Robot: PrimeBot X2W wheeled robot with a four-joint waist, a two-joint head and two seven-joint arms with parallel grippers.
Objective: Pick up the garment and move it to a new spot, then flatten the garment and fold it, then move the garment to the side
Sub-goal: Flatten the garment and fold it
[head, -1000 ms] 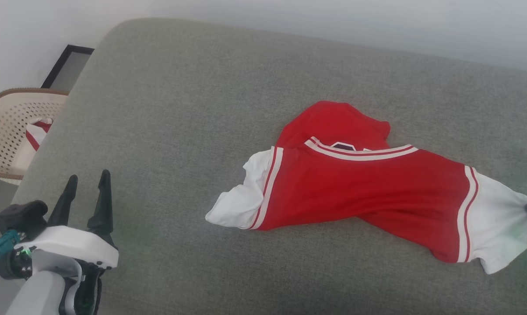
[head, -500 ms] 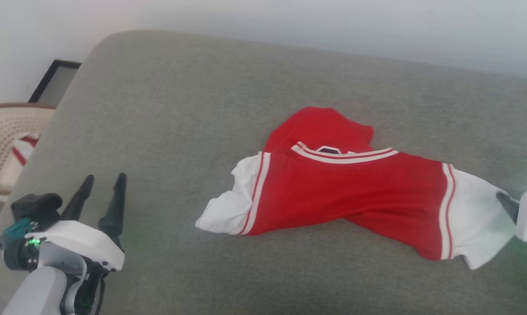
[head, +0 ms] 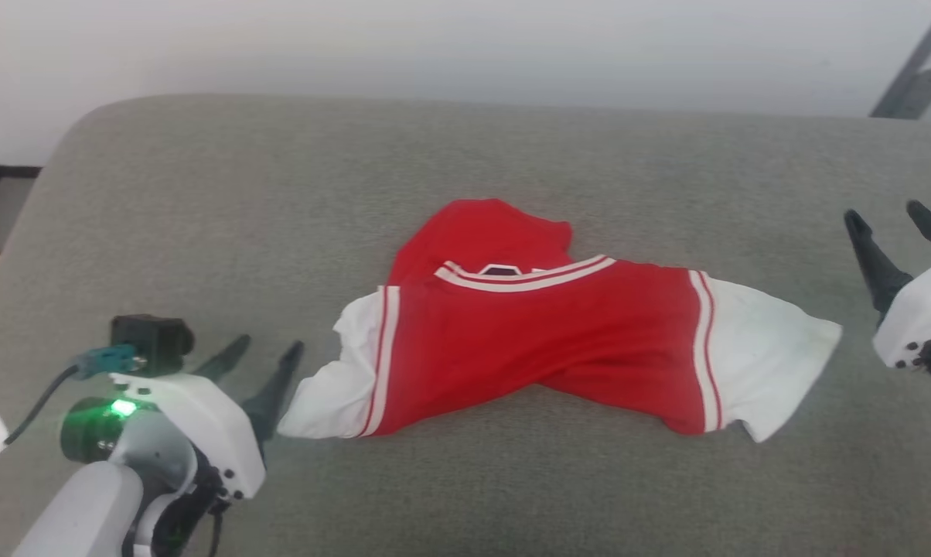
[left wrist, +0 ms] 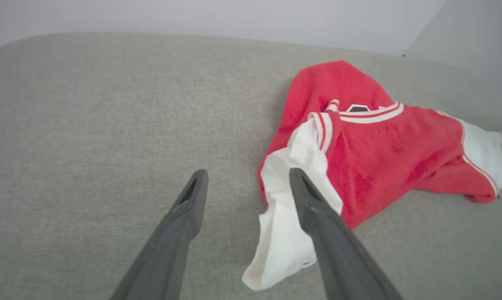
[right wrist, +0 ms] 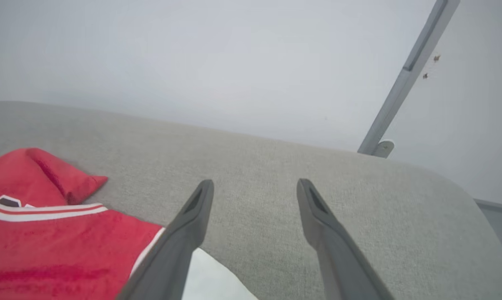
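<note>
Garment [head: 543, 340] lies mid-surface [head: 202, 216], set down but rumpled, with its body bunched behind the collar. The move looks done; flattening, folding and shifting aside remain.

Left gripper [head: 271, 344]: fingers wide, empty, just beside the left-hand sleeve [head: 334, 391].
Right gripper [head: 883, 213]: fingers wide, empty, clear of the right-hand sleeve [head: 767, 360].

A second ago the right fingers pinched that sleeve and the left gripper stood well off. The camera has since swung.

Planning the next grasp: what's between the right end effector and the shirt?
Only bare grey cushion. The open right end effector stands clear of the shirt, as the head view shows.
</note>
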